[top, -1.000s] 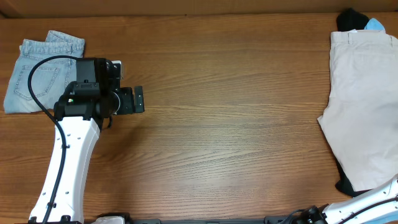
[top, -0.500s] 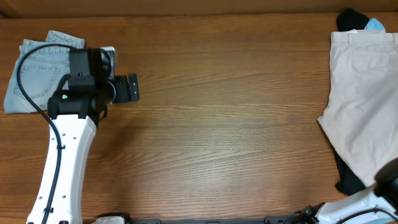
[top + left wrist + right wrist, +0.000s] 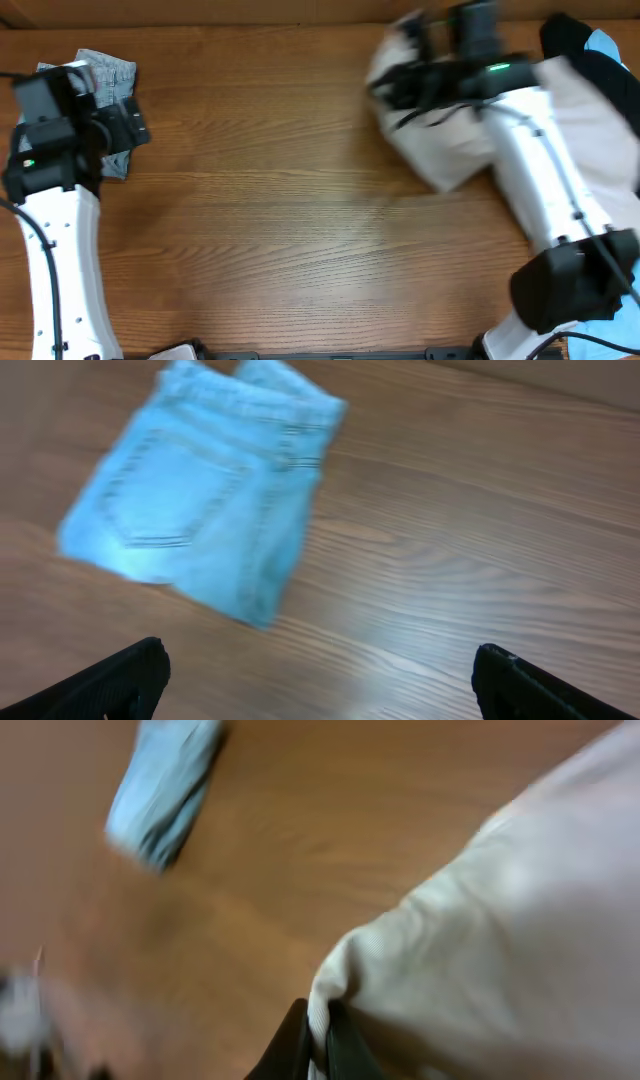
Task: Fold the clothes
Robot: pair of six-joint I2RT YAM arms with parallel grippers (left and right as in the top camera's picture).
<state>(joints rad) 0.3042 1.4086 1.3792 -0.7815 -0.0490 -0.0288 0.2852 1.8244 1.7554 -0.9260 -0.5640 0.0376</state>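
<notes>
The cream shorts [image 3: 440, 140] hang bunched and blurred from my right gripper [image 3: 400, 85] above the table's far middle-right. In the right wrist view the gripper [image 3: 318, 1040] is shut on an edge of the cream shorts [image 3: 500, 920], the cloth pinched between the fingers. My left gripper [image 3: 130, 125] is open and empty at the far left, next to the folded denim shorts [image 3: 100, 75]. In the left wrist view its fingers [image 3: 320, 680] are spread wide above bare wood, with the denim shorts [image 3: 200, 490] ahead of them.
A black top [image 3: 590, 60] and a bit of light-blue cloth [image 3: 610, 45] lie at the far right behind my right arm. The wooden table [image 3: 300, 240] spreads between the arms. The denim shorts show blurred in the right wrist view [image 3: 165, 790].
My right arm has swung in from the lower right, taken hold of the cream shorts and dragged them left toward the middle. My left arm has drawn back to the left, toward the denim shorts.
</notes>
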